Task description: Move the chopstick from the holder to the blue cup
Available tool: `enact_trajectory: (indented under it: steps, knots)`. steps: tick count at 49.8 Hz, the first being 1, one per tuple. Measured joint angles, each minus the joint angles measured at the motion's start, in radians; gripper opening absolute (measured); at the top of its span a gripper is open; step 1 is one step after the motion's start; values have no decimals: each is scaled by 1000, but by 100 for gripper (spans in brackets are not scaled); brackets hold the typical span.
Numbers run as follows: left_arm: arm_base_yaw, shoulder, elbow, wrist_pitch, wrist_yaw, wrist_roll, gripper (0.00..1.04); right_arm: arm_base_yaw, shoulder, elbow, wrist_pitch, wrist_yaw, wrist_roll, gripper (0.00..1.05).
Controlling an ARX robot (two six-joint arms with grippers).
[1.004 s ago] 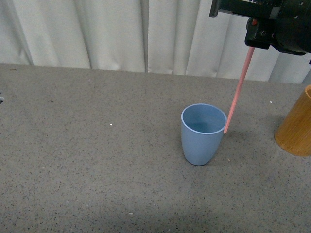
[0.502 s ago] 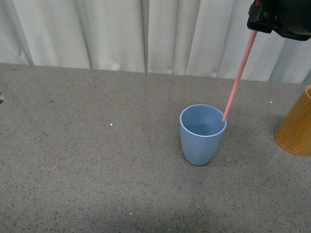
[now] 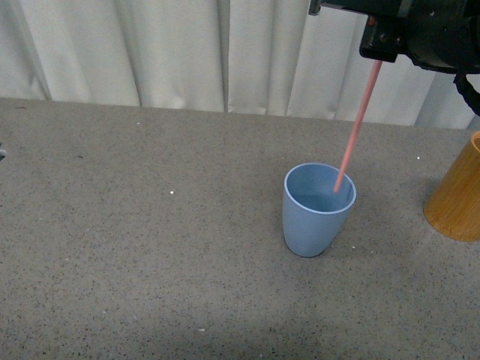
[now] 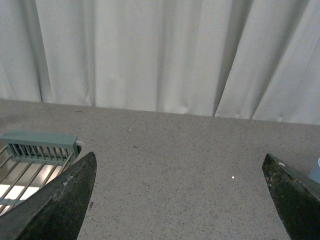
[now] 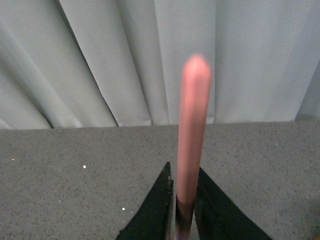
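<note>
A light blue cup point(image 3: 318, 210) stands upright on the grey table, right of centre. Above it my right gripper point(image 3: 377, 58) is shut on the top of the salmon-pink chopstick point(image 3: 355, 129), which slants down to the left so its lower tip sits inside the cup's mouth. In the right wrist view the chopstick point(image 5: 192, 135) rises blurred between the closed dark fingers point(image 5: 161, 202). The orange-brown holder point(image 3: 457, 193) stands at the right edge, partly cut off. My left gripper point(image 4: 182, 192) is open over bare table, nothing between its fingertips.
White curtains point(image 3: 187, 52) hang behind the table's far edge. A pale green wire rack point(image 4: 35, 150) lies beside the left gripper in the left wrist view. A sliver of the blue cup point(image 4: 316, 171) shows at that view's edge.
My right gripper moved left with the chopstick. Its lower tip went from outside the cup's right rim to inside the cup's mouth. The cup shifted very slightly right.
</note>
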Motion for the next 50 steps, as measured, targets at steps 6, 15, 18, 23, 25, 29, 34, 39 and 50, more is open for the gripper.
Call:
enact_trajectory:
  steps: [6, 15, 18, 23, 25, 29, 34, 39, 50]
  knots:
    - [0, 0, 0, 0, 0, 0, 98, 8, 0, 0, 2, -8, -5, 39]
    - [0, 0, 0, 0, 0, 0, 98, 3, -1, -3, 5, 18, -5, 67]
    - [0, 0, 0, 0, 0, 0, 98, -4, -17, -18, 8, 47, 1, 82]
    - [0, 0, 0, 0, 0, 0, 98, -23, -61, -98, 120, 60, -58, 89]
    - [0, 0, 0, 0, 0, 0, 98, -42, -92, -166, 237, 38, -109, 82]
    - [0, 0, 0, 0, 0, 0, 98, -110, -217, -327, 366, -39, -193, 67]
    - [0, 0, 0, 0, 0, 0, 98, -284, -497, -573, 322, -206, -238, 46]
    - [0, 0, 0, 0, 0, 0, 98, -411, -937, -799, -3, -292, -250, 23]
    - [0, 0, 0, 0, -3, 0, 98, -416, -1614, -819, -558, -314, -261, 1]
